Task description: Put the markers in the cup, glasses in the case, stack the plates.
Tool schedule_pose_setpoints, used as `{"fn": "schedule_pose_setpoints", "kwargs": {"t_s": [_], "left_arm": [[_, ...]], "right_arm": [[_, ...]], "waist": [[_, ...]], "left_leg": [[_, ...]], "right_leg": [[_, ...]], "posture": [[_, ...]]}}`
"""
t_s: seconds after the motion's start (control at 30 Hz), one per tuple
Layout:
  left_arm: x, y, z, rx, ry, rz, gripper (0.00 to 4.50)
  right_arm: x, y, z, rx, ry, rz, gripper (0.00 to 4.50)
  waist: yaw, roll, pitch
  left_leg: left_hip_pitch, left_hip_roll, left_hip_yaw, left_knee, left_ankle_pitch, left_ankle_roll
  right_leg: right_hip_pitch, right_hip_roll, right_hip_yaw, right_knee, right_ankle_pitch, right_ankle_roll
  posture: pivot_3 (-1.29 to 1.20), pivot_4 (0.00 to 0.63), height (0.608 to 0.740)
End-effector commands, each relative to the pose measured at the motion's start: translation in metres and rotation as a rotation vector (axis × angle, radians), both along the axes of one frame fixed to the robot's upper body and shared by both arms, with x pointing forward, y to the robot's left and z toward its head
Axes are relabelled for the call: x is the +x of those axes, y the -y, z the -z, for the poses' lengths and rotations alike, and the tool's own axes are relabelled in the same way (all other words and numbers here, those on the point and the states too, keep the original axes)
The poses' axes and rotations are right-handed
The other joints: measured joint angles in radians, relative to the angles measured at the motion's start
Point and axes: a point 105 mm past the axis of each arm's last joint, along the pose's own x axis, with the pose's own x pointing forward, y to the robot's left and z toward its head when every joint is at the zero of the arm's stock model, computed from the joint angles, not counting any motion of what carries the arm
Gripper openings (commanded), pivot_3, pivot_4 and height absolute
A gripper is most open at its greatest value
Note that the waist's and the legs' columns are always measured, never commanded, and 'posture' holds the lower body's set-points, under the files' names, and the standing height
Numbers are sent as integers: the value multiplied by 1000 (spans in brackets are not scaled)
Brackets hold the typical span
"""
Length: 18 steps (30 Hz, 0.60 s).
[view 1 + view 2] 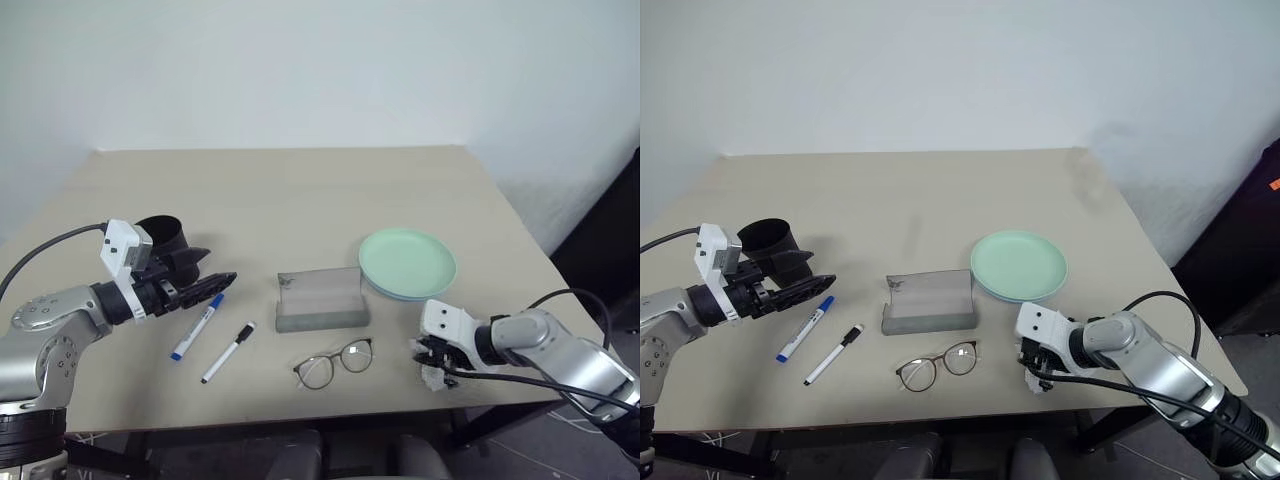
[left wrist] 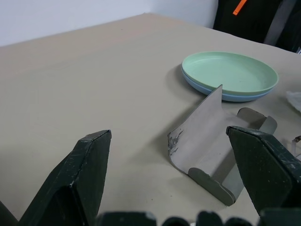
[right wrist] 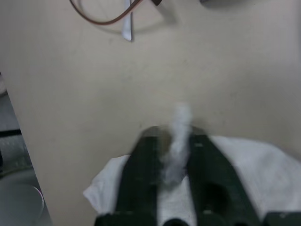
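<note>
The pale green plate (image 1: 407, 260) sits stacked on the light blue plate (image 2: 235, 96) at the right. The grey case (image 1: 320, 298) stands open at the centre with its lid up. The glasses (image 1: 333, 362) lie just in front of it. A blue-capped marker (image 1: 196, 326) and a black-capped marker (image 1: 228, 352) lie side by side to the left. The black cup (image 1: 165, 235) stands behind them. My left gripper (image 1: 221, 265) hovers open beside the cup, above the blue-capped marker. My right gripper (image 3: 175, 136) is shut on a crumpled white tissue (image 3: 263, 169) near the front right edge.
The table's front edge (image 1: 300, 410) runs close in front of the glasses and the tissue. Bare tabletop (image 1: 300, 200) stretches across the back half. A dark object stands beyond the right edge (image 1: 610, 260).
</note>
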Motion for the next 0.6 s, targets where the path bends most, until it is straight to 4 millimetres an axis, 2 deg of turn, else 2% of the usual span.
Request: {"fn": "schedule_pose_setpoints", "kwargs": {"t_s": [0.03,0.2,0.3,0.33,0.4,0.5,0.6], "left_arm": [[0,1,-15,23,55,9,4181],[1,1,-15,22,57,10,4181],[1,1,-15,22,58,10,4181],[1,1,-15,22,59,10,4181],[2,2,-15,22,59,12,4181],[2,2,-15,22,63,13,4181],[3,3,-15,22,66,13,4181]], "right_arm": [[1,1,-8,-2,33,-38,7],[3,-2,-24,41,32,-87,7],[9,-8,-42,115,33,-96,7],[15,-11,-55,165,37,-95,7],[31,-16,-78,246,80,-90,7],[68,-17,-108,332,195,-22,7],[101,-12,-116,341,282,73,7]], "waist": [[0,0,0],[0,0,0],[0,0,0],[-1,0,0],[-2,0,0],[-5,0,0],[-4,0,0]], "left_leg": [[0,0,0,0,0,0],[0,0,0,0,0,0],[0,1,0,0,0,0],[0,1,0,0,0,0],[0,1,0,0,0,0],[0,0,0,0,0,0],[0,-4,-1,0,0,0]], "right_leg": [[0,0,0,0,0,0],[0,0,0,0,0,0],[0,0,0,0,0,0],[0,0,0,0,0,0],[0,0,0,0,0,0],[0,1,0,0,1,2],[0,1,0,0,3,-1]], "posture": [[0,0,704],[0,0,704],[0,0,704],[0,0,704],[0,0,704],[0,0,704],[0,0,704]]}}
